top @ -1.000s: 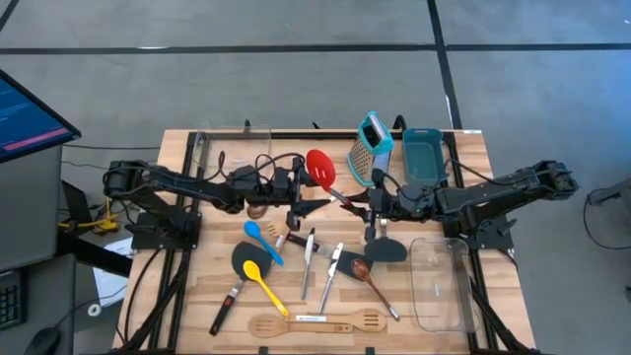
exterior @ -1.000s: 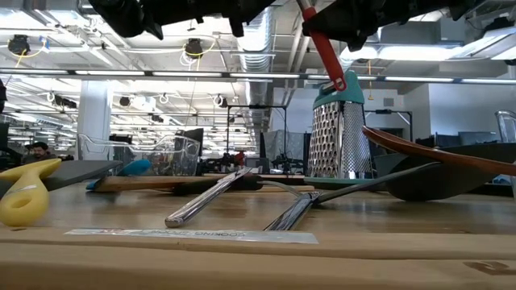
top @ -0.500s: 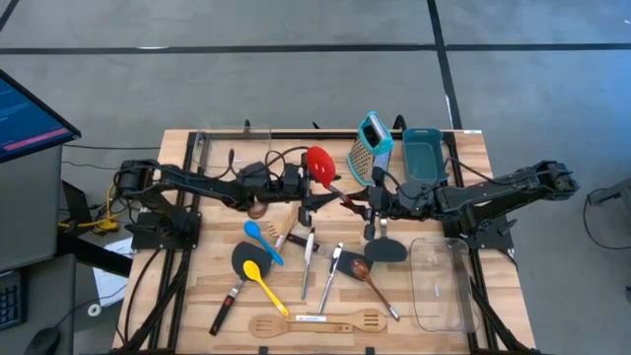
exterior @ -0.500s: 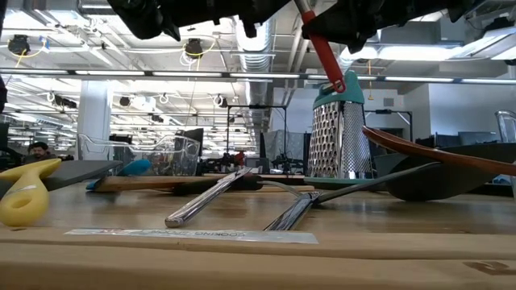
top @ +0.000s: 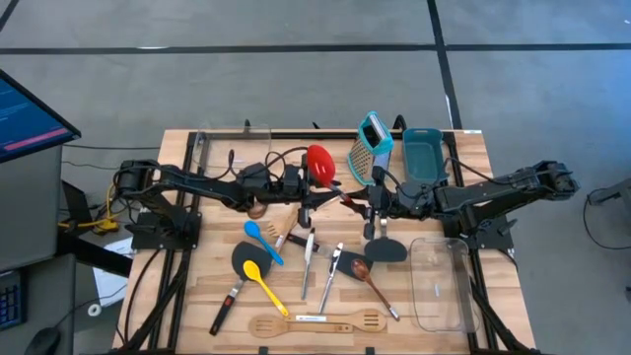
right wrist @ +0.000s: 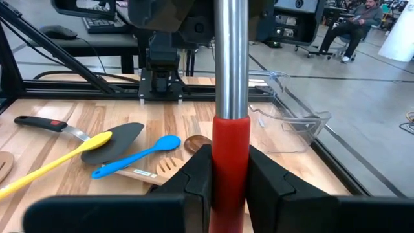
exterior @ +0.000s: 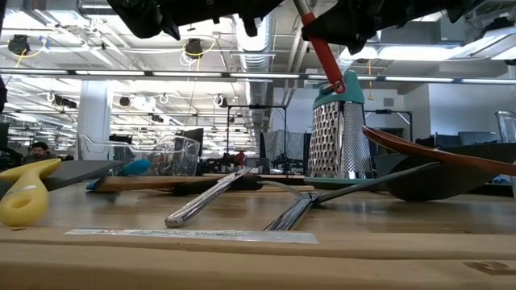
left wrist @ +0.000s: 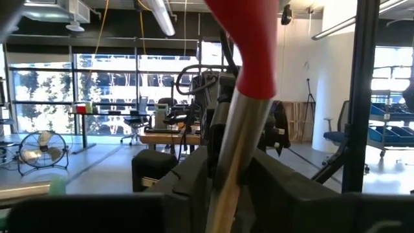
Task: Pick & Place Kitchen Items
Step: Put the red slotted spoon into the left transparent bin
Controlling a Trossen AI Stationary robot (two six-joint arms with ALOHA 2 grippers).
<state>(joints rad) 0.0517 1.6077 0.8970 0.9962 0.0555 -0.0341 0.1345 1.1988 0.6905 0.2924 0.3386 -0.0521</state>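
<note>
- The red spoon [top: 320, 164] hangs above the table's [top: 197, 296] middle, bowl up — between both arms, near the teal box grater [top: 372, 146].
- Right gripper [top: 367, 201] clamps the red grip end of the handle.
- Left gripper [top: 308, 200] has its jaws drawn narrow around the metal shaft — fingers [left wrist: 187, 184] flank it closely.

Look at the table [top: 207, 296]: it is pale wood planks with a smooth, matt top. The red spoon [top: 320, 165] has a shiny plastic bowl and a smooth, bright metal handle. The grater [exterior: 337, 137] is rough, shiny metal full of little holes, with a teal plastic top. The yellow spoon [top: 264, 281] and blue spoon [right wrist: 139, 155] look like smooth plastic. The black spatula [top: 385, 249] is matt. The clear box [top: 439, 286] is glossy see-through plastic.
</note>
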